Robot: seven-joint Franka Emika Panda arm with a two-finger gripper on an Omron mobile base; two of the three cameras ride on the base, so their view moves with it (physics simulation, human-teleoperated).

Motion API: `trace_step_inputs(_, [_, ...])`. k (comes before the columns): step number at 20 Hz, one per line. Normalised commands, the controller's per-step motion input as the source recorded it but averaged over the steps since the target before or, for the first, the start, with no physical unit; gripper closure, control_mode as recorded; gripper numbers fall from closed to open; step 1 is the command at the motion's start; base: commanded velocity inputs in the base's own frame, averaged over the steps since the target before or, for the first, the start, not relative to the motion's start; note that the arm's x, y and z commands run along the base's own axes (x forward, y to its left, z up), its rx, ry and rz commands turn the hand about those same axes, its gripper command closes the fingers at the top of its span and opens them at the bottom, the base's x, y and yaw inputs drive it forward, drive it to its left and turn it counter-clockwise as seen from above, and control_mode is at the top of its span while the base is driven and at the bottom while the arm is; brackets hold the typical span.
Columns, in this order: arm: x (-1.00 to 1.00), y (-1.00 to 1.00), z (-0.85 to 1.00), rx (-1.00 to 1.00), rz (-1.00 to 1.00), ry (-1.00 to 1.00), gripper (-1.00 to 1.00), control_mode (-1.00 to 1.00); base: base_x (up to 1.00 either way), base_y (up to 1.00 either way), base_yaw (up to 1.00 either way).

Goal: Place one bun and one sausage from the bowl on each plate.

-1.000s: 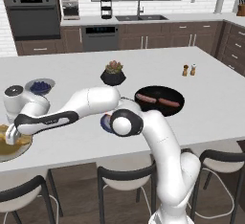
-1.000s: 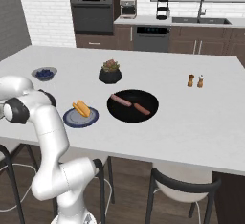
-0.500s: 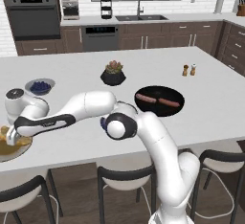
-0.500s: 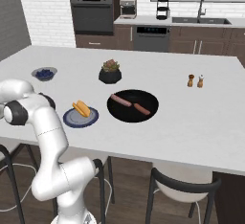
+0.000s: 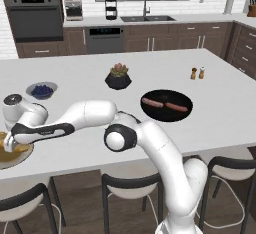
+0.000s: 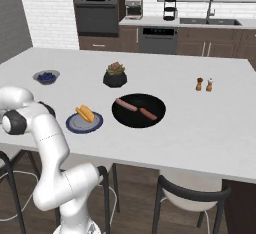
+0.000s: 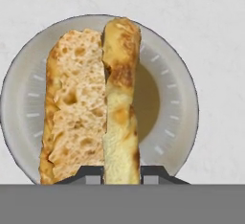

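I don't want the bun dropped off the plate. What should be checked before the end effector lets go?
1. End effector shut on the bun: ok, fingers clamp its near end.
2. Bun above the grey plate: ok, in the hand view it lies within the rim.
3. Bun resting on that plate: cannot tell, height is unclear.
4. Other plate already has its bun: ok.
5. Sausages left in the black bowl: ok, two there.
6. Sausage on either plate: not ok, none yet.
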Motion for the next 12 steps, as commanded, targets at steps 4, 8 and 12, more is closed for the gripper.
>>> trace_step_inputs(4, [0.0, 0.0, 0.0, 0.0, 0.0, 0.0, -1.0, -1.0, 0.0, 0.0, 0.0])
trace_step_inputs(8, [0.0, 0.0, 0.09, 0.0, 0.0, -0.04, -1.0, -1.0, 0.0, 0.0, 0.0])
trace_step_inputs(12, [-0.33, -0.22, 0.49, 0.02, 0.0, -0.15, -1.0, -1.0, 0.0, 0.0, 0.0])
